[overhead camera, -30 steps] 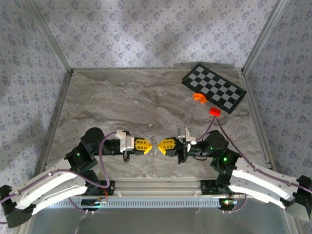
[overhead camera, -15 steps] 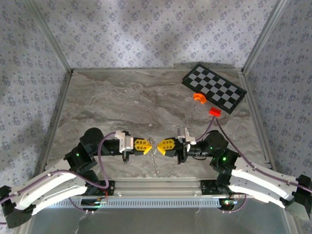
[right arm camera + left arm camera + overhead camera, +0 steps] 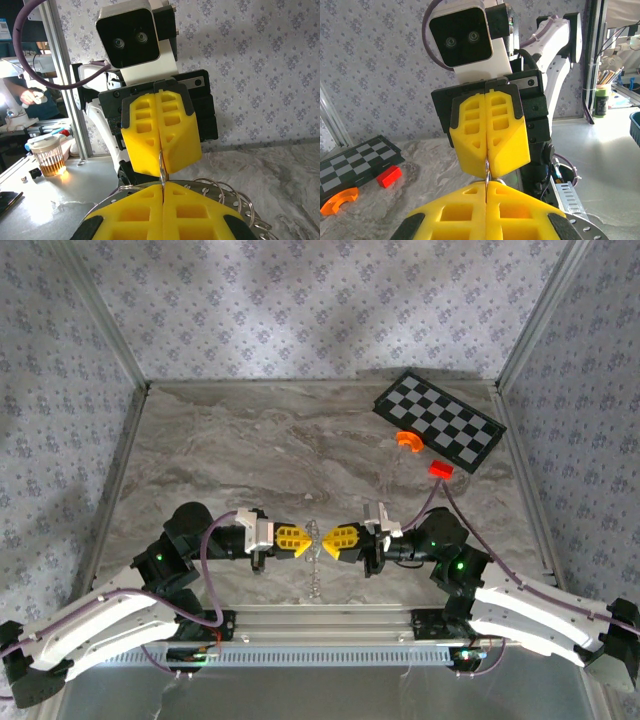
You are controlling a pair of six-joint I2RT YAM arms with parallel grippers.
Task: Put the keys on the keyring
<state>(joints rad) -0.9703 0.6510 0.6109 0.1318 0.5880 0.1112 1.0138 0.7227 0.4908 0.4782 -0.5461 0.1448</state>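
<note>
The right gripper [image 3: 162,192] sits at 6 o'clock, its yellow fingers pressed together along a fine seam. Facing it at centre is the left gripper [image 3: 161,164], fingers likewise closed, with its white camera housing [image 3: 132,37] at 12 o'clock. A thin metal sliver [image 3: 160,172] runs edge-on from one seam into the other (key or ring, hard to tell). Wire loops of the keyring [image 3: 235,196] fan out at 4 o'clock, just behind the right fingers. The marble tabletop [image 3: 285,170] lies at 3 o'clock, and a cup of amber liquid [image 3: 50,156] stands at 9 o'clock.
</note>
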